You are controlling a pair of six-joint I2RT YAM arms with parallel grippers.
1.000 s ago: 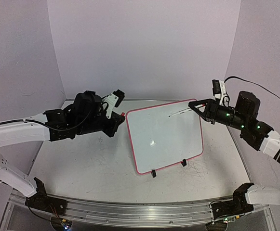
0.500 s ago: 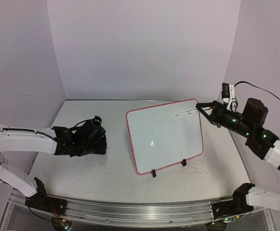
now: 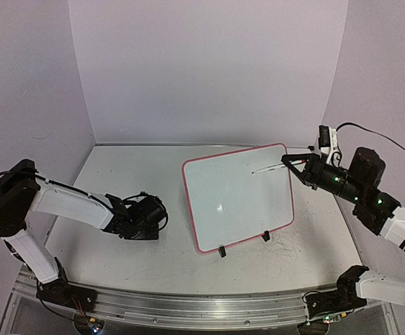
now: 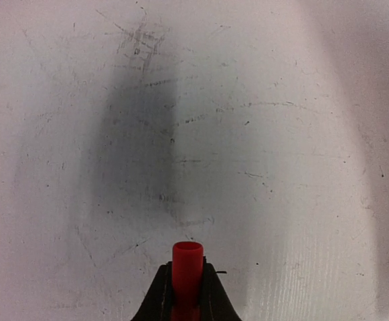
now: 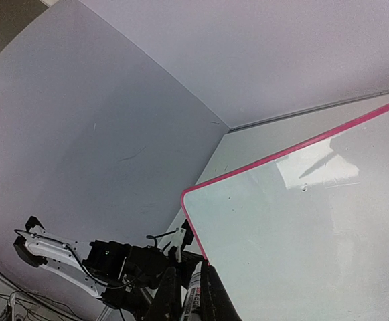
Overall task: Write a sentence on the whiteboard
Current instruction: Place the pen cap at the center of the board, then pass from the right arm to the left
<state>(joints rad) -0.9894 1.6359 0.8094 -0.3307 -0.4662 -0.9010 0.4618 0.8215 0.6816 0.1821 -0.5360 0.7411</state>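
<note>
The whiteboard [image 3: 238,199] with a pink-red frame stands tilted on two black clip feet at the table's middle. Its face is blank; no sentence shows on it. My right gripper [image 3: 293,162] is at the board's top right corner, shut on a marker [image 5: 195,294] that points toward the board [image 5: 315,221]. The marker reaches out over the board near that corner. My left gripper [image 3: 146,223] is low over the table, left of the board, shut on a red marker cap [image 4: 187,264]. The cap's open end faces the scuffed table top.
Purple walls close the back and both sides. The table top [image 4: 181,134] is white, with grey smudges and scratches. A metal rail [image 3: 188,307] runs along the near edge. The board's clip feet [image 3: 222,252] stick out toward the front.
My left arm has dropped from beside the board's upper left edge down to the table, nearer the front. My right gripper has drawn back slightly to the right with the marker.
</note>
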